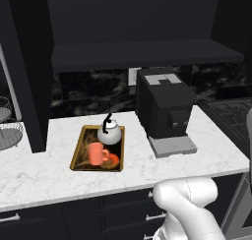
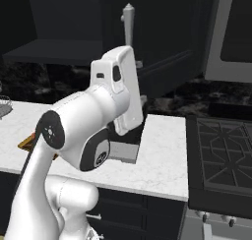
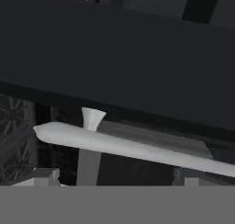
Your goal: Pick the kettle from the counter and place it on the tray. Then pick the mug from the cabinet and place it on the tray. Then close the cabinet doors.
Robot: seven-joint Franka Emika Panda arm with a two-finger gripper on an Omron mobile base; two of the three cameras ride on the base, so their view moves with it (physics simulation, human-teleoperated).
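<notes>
On the white counter lies the golden-rimmed tray. The white kettle stands at its far end and the salmon-orange mug at its near end. Above, the black cabinet stands open with a bare dark shelf. Its left door is swung out. The right door also stands out, its silver bar handle just above the arm's wrist. In the hand view this handle crosses the picture close up, and my gripper is open just short of it, fingertips wide apart.
A large black boxy machine stands on the counter right of the tray. A dark stove top lies to the far right. A wire basket sits at the left edge. Black drawers run under the counter.
</notes>
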